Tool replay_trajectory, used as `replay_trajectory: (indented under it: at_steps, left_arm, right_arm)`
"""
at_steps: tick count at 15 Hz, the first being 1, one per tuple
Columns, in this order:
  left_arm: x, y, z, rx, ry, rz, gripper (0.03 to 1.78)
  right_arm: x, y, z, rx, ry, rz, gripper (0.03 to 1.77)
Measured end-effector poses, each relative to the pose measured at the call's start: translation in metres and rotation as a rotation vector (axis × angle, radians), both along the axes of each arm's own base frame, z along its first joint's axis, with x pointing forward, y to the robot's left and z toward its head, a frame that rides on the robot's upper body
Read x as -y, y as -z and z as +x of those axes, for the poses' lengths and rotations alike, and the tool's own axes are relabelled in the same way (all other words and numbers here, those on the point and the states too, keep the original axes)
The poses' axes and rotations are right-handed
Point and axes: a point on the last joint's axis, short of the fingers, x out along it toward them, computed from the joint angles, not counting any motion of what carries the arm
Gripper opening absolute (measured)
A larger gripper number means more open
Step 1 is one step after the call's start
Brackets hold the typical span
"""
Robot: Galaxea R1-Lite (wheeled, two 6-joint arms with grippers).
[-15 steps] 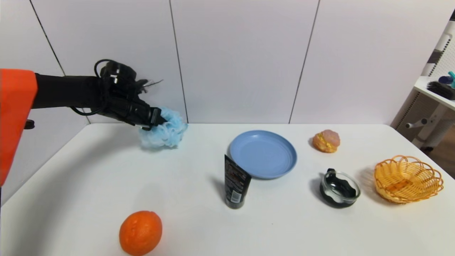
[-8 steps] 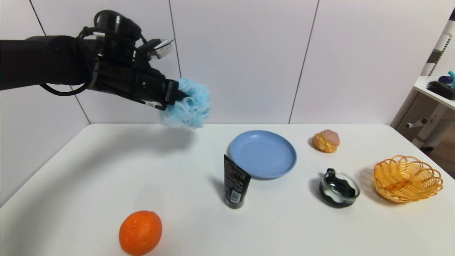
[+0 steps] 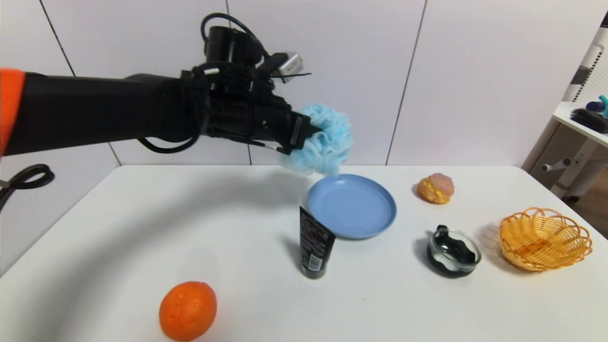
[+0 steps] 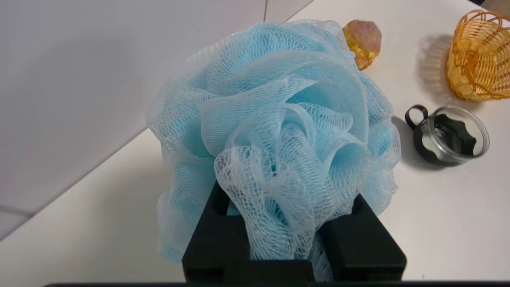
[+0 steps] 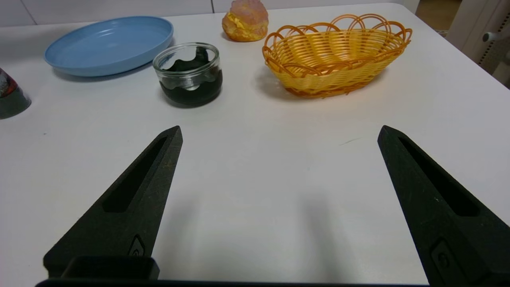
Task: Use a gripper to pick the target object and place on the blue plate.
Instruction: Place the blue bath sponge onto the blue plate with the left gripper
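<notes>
Head view: the left gripper (image 3: 304, 135) holds the pouf (image 3: 323, 140) in the air, above the table (image 3: 118, 237), at the plate's (image 3: 352, 205) 10 o'clock edge. A black tube (image 3: 315, 244) stands at the plate's 7 o'clock.

Left wrist view: the fingers (image 4: 217, 235) clamp the pouf's (image 4: 275, 119) mesh.

Right wrist view: the right gripper (image 5: 279, 133) is spread wide over bare table (image 5: 259, 167), well apart from the plate (image 5: 109, 44).

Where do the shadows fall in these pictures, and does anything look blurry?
Head view: the left gripper holding the sponge throws a soft shadow on the table. Left wrist view: the sponge is sharp; the glass bowl casts a dark shadow. Right wrist view: the basket shadows the table; the right gripper looks crisp.
</notes>
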Motion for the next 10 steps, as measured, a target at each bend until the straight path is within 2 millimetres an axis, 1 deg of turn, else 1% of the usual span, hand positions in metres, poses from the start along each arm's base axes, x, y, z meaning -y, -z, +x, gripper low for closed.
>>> replay_trajectory:
  at_steps: [2,4,6,7,10]
  left_arm:
    - [0.019,0.018,0.011,0.015,0.026,-0.008,0.45]
    - [0.031,0.038,0.022,0.011,0.035,-0.005,0.45]
    - [0.042,0.054,0.026,-0.014,0.05,0.009,0.45]
    - [0.045,0.062,0.028,-0.028,0.054,0.018,0.42]
    - [0.05,0.079,0.034,-0.058,0.055,0.036,0.42]
  right_arm:
    - [0.0,0.0,0.0,0.0,0.0,0.0,1.69]
    - [0.0,0.0,0.0,0.0,0.001,0.0,1.69]
    - [0.0,0.0,0.0,0.0,0.0,0.0,1.69]
    - [0.0,0.0,0.0,-0.001,0.0,0.0,1.69]
    - [0.0,0.0,0.0,0.0,0.001,0.0,1.69]
